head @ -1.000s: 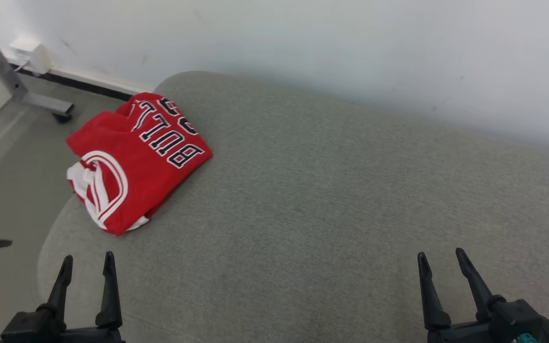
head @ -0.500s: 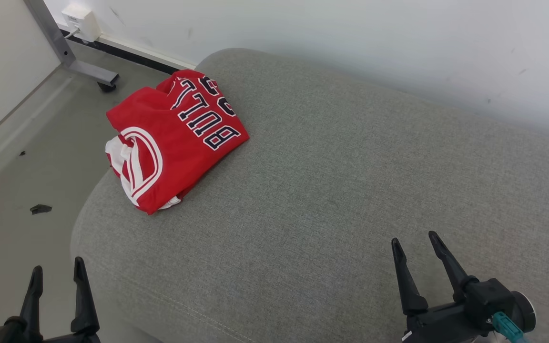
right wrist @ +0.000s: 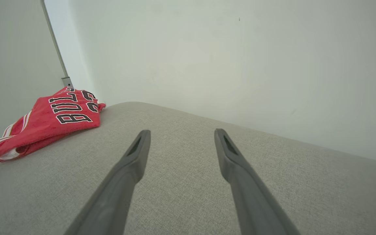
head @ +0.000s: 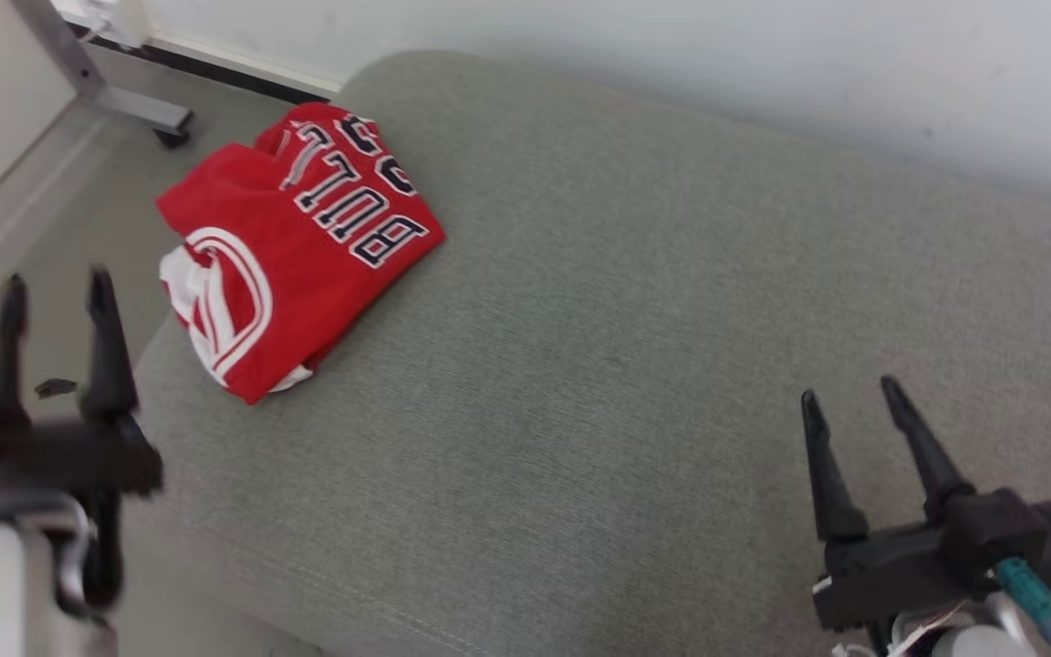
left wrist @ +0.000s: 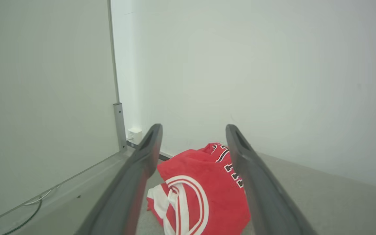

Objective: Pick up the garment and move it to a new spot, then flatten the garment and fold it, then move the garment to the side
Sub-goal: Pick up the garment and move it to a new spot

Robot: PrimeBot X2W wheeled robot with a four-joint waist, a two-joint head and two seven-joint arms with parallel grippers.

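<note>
The garment (head: 288,246) is a red jersey with white trim and dark lettering, folded into a bundle at the far left corner of the grey upholstered surface (head: 635,365). My left gripper (head: 56,278) hangs open left of the surface's edge, level with the bundle's near end and apart from it. Through the left wrist view the garment (left wrist: 201,192) lies ahead between the spread fingers (left wrist: 142,163). My right gripper (head: 849,388) stands open over the near right of the surface, holding nothing. The right wrist view has the garment (right wrist: 47,120) far to the left.
A white wall (head: 671,55) runs behind the surface. On the floor at the upper left stand a metal frame leg with a caster (head: 124,100) and a wall socket box (left wrist: 134,133). A small dark scrap (head: 56,388) lies on the floor.
The head camera has shifted, so the whole scene sits differently. My left gripper has risen well up the left side toward the garment. The right gripper has moved slightly without rising. The garment lies as before.
</note>
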